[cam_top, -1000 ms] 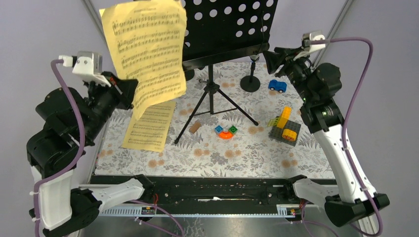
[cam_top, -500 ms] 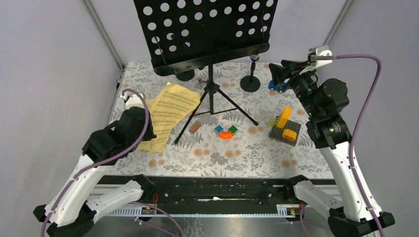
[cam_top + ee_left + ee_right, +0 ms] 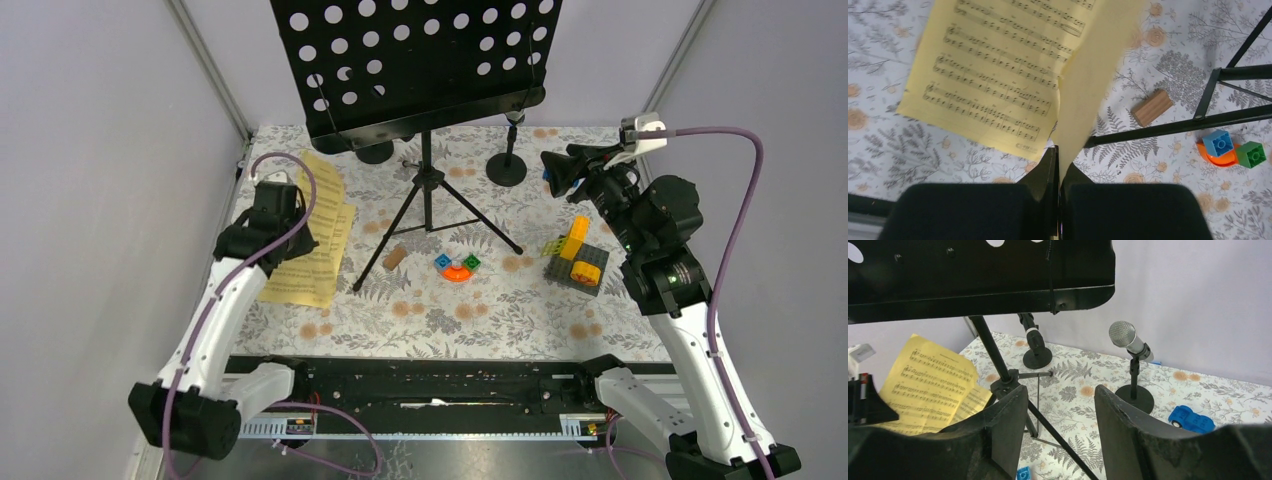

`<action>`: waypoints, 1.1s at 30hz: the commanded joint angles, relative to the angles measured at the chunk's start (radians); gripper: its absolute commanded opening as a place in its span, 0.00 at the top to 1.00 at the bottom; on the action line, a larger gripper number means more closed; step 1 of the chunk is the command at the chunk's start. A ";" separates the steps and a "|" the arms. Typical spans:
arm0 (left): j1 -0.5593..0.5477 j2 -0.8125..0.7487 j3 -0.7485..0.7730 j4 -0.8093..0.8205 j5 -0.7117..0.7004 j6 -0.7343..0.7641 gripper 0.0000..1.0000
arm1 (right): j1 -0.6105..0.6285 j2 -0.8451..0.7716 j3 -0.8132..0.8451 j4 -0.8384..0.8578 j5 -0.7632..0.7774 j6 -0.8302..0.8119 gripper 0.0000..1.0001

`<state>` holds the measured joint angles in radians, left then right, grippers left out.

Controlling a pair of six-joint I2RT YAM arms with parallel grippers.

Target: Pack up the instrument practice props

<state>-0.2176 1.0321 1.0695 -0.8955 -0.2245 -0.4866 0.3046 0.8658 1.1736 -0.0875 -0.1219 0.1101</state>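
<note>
Left of the music rack (image 3: 425,70), your left gripper (image 3: 1058,165) pinches 1 yellow sheet-music page (image 3: 1098,75), curling up over a 2nd page (image 3: 993,75) of black staves lying flat; right of the rack, your right gripper (image 3: 1060,392) stands open.

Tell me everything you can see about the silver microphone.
The silver microphone has a round mesh head on a grey, metal-looking body with a dark band. It leans, head up and to the left in the right wrist view, clipped into a short black holder whose round base rests on the floral tablecloth. Nothing else touches it.
</note>
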 commanded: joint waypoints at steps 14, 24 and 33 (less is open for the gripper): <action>0.155 0.336 0.225 0.084 0.447 0.255 1.00 | -0.005 0.016 0.013 -0.018 -0.116 0.056 0.38; 0.171 0.400 0.381 0.001 0.378 0.314 1.00 | -0.004 0.035 0.019 -0.022 -0.147 0.066 0.36; 0.216 0.603 0.479 -0.130 0.257 0.392 1.00 | -0.005 0.095 0.112 -0.098 -0.220 0.076 0.36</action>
<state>-0.0284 1.5406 1.4551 -0.9573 0.1181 -0.1421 0.3046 0.9394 1.1980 -0.1627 -0.2779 0.1783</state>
